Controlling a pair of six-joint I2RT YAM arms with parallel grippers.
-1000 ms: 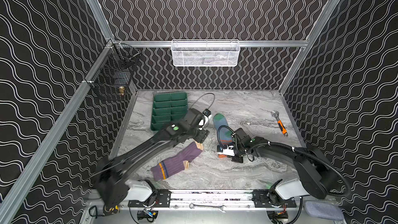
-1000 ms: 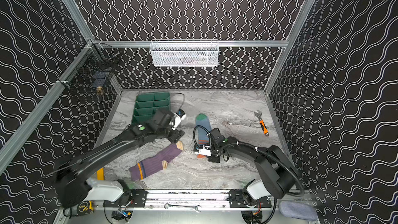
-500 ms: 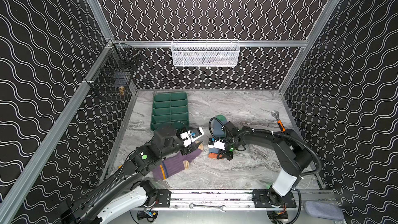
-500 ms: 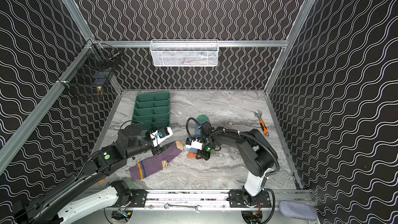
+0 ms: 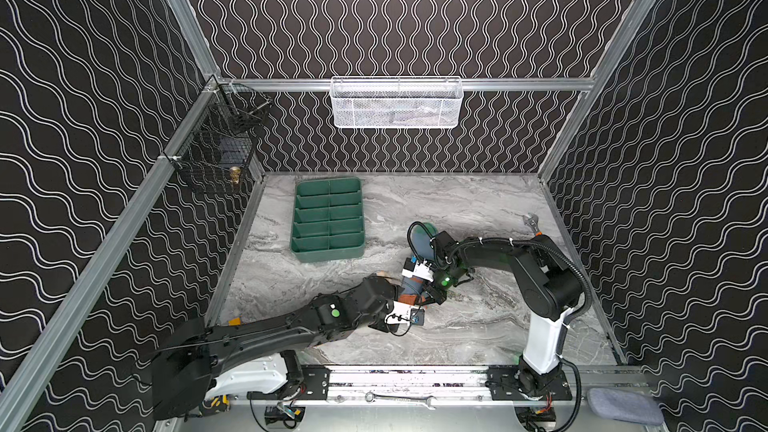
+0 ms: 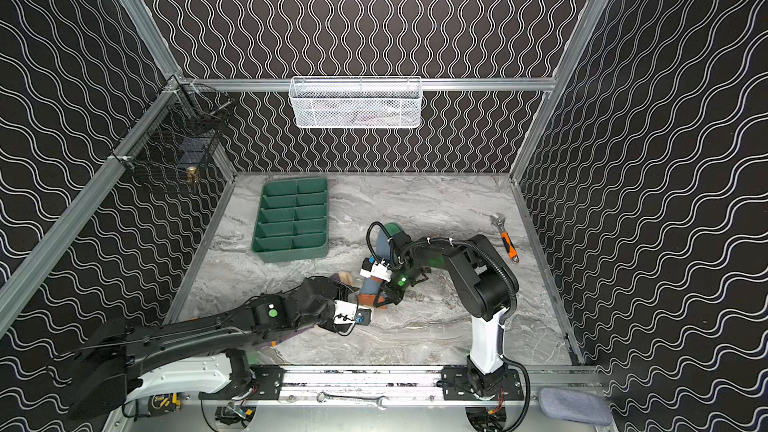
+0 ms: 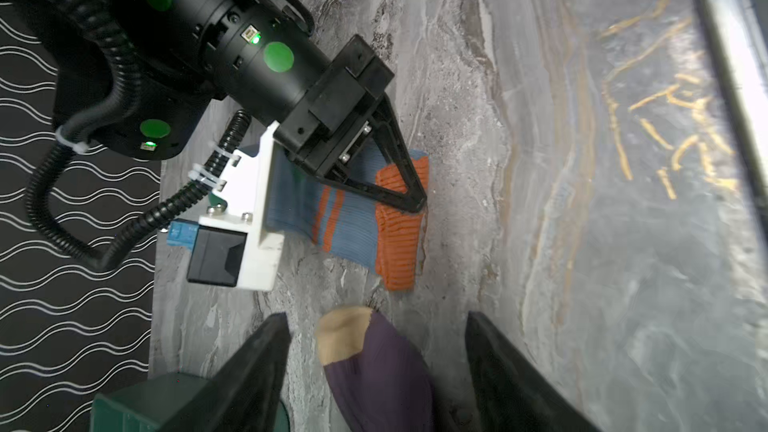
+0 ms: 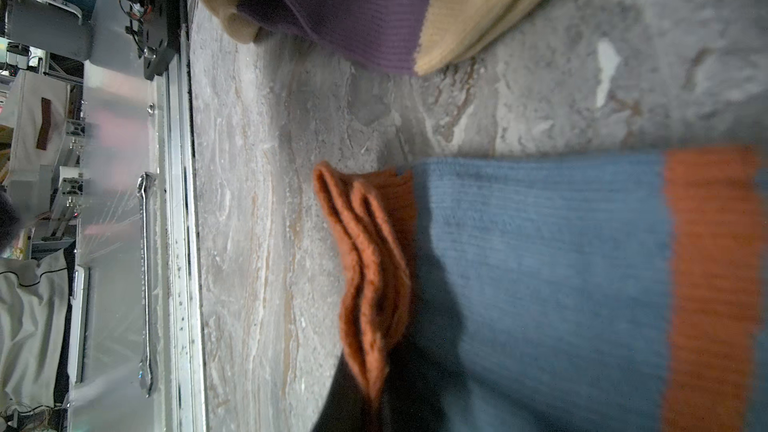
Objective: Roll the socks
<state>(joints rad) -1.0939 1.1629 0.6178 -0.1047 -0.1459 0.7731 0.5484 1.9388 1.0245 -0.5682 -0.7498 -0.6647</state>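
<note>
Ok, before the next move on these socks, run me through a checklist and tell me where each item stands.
1. Right gripper shut on the blue sock at its orange cuff: ok.
2. Left gripper open: ok.
3. Purple sock toe between the left jaws: ok.
4. Left jaws touching the purple sock: cannot tell.
5. Socks overlapped for rolling: not ok, bare table shows between them.
6. Roll started on the blue sock: not ok, its visible part lies flat.
</note>
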